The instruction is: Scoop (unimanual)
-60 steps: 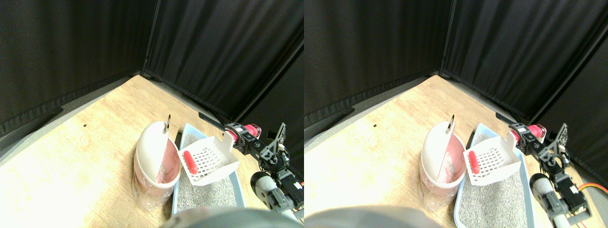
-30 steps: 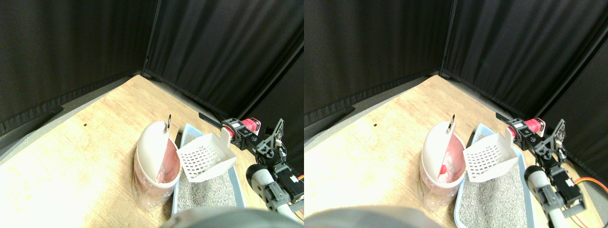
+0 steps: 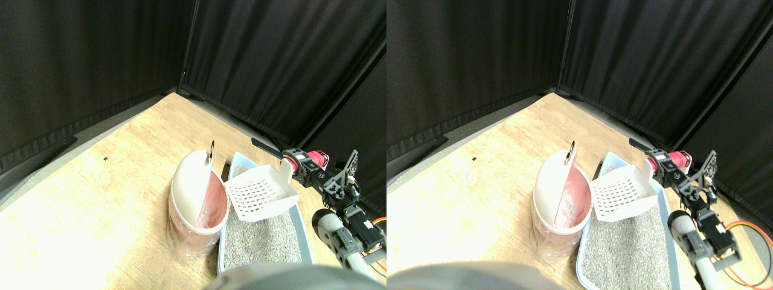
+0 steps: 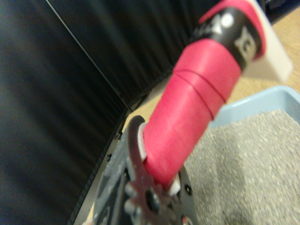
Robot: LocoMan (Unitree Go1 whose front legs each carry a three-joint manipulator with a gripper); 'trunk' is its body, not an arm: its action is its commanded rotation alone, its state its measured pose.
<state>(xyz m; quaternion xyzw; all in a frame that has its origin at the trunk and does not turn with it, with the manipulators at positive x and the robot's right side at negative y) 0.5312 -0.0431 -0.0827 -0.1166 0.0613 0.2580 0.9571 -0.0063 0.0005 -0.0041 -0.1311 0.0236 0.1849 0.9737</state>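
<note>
Red piece gone from scoop; wrist view: red-wrapped handle.

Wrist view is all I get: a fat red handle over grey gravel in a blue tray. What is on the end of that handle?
Observer: A white scoop with a slotted bottom. The right gripper carries it in the air above the litter.
Operator: Is there anything in it?
Observer: No, its basket looks empty.
Operator: And what is beside the tray?
Observer: A white swing-lid bin with a pink liner stands on the wooden tabletop along the left side of the tray. The scoop's front edge is close to the bin's rim.
</note>
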